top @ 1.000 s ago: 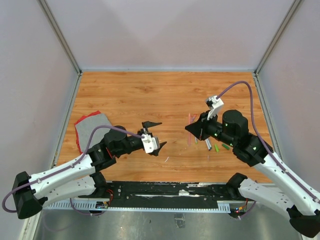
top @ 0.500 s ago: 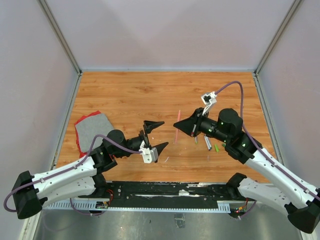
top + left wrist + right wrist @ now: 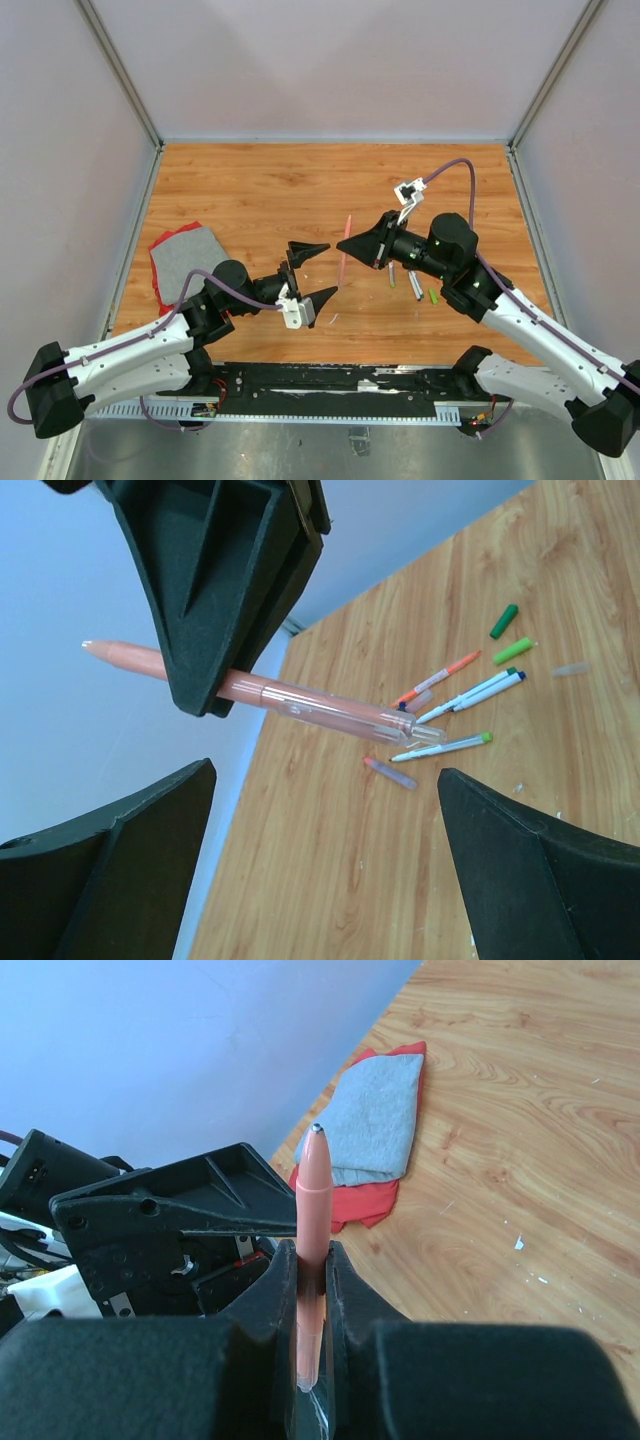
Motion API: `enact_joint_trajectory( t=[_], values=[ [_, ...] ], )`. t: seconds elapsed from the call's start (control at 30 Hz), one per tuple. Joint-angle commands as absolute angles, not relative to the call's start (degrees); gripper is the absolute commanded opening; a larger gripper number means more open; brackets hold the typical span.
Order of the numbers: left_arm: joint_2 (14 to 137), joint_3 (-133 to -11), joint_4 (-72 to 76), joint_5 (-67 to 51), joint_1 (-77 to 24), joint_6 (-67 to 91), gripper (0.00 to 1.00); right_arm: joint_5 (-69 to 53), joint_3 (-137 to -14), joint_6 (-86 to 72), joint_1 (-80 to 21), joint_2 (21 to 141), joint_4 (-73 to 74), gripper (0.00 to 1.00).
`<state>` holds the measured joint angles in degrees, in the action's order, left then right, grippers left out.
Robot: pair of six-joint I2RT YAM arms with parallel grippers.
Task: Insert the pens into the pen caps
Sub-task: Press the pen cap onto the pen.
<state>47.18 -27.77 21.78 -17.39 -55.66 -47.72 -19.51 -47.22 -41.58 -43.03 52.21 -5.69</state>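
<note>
Two-armed work: pinches the pink pen [image 3: 300,702] mid-barrel in right gripper [image 3: 311,1263], aloft between both arms; left gripper [image 3: 318,271] spread wide, empty. Hold barrel steady, bring it between the open left fingers, align axes before pushing.

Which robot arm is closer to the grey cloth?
The left one. The left arm bends right beside the grey cloth, with the open left gripper pointing away from it. The right arm is across the table, its right gripper shut on a pink pen.
</note>
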Motion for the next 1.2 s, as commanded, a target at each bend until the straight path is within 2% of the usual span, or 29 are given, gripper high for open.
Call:
enact_joint_trajectory(
  t=[0.0, 1.17],
  values=[
    [46.76, -28.14, 23.99, -19.32, -56.42, -47.66, 1.00, -20.17, -48.11, -41.80, -44.65, 53.27, -9.05, 0.01],
    [46.59, -28.30, 24.52, -18.72, -56.43, -46.10, 1.00, -19.43, -47.01, -38.13, -48.72, 55.54, -10.51, 0.01]
  ],
)
